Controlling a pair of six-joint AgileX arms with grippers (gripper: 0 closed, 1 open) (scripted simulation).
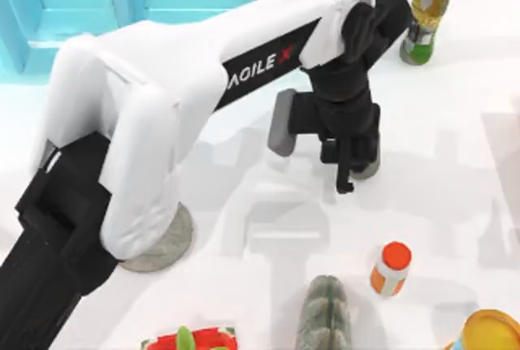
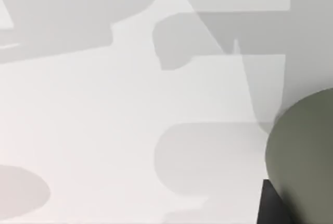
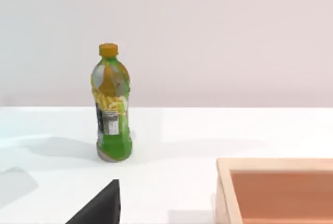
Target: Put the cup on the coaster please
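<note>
One arm is at work: the left arm reaches from the near left corner across the table (image 1: 455, 204), its wrist bent so that the left claw (image 1: 356, 168) points straight down. The cup (image 1: 368, 173) stands under that claw, a grey sliver of it peeping out on the claw's right. In the left wrist view its olive side (image 2: 304, 156) looms close beside a black part of the claw, but whether the claw is clamped on it or apart I cannot tell.

The coaster (image 1: 166, 246) lies well to the claw's left and nearer, half hidden under the arm's white elbow. Near the claw, on its nearer side, stands a small white bottle with an orange cap (image 1: 392, 269), and beside that a ribbed grey lump (image 1: 325, 316) cut off by the edge. A juice bottle (image 1: 426, 13) stands beyond the claw to the right.

The right claw (image 3: 101, 206), parked, faces that juice bottle (image 3: 111, 107) and the corner of a wooden box (image 3: 225, 182); its state cannot be told.
</note>
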